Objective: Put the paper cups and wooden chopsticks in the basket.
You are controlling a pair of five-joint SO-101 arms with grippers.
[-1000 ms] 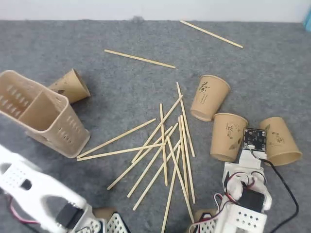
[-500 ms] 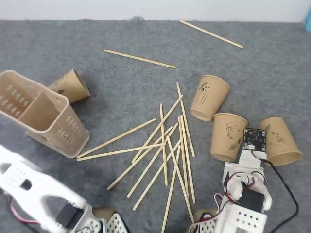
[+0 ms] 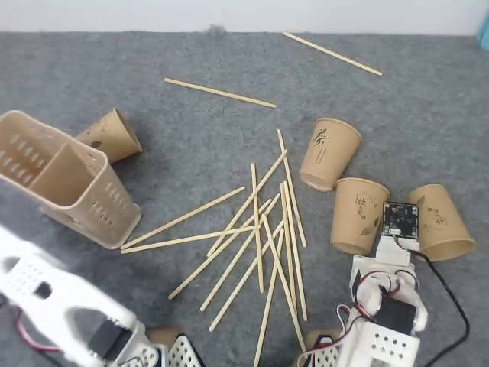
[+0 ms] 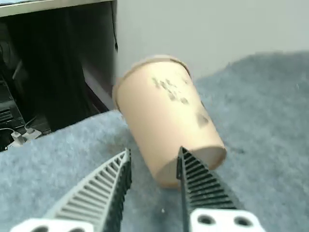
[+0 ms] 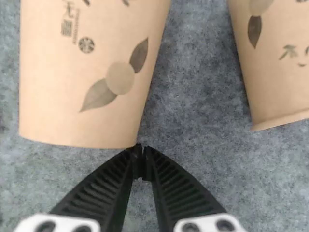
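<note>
My left gripper (image 4: 154,154) is open, and a paper cup (image 4: 166,111) lies on its side just past the fingertips, its base nearest them. My right gripper (image 5: 142,151) is shut with nothing in it, its tips on the carpet between two lying cups (image 5: 91,72) (image 5: 275,63). From above, these two cups (image 3: 357,214) (image 3: 439,222) flank the right arm's wrist camera (image 3: 399,219). A third cup (image 3: 328,153) lies further back, and another cup (image 3: 113,135) rests beside the beige basket (image 3: 99,206). Several wooden chopsticks (image 3: 260,229) are scattered mid-carpet.
Two stray chopsticks (image 3: 220,92) (image 3: 332,53) lie towards the back of the grey carpet. The left arm's white body (image 3: 53,306) fills the near left corner, and the right arm's base (image 3: 382,329) the near right. A pale wall runs along the far edge.
The left arm's white body has shifted very slightly at the near left corner. The cups, chopsticks, basket and right arm have not moved.
</note>
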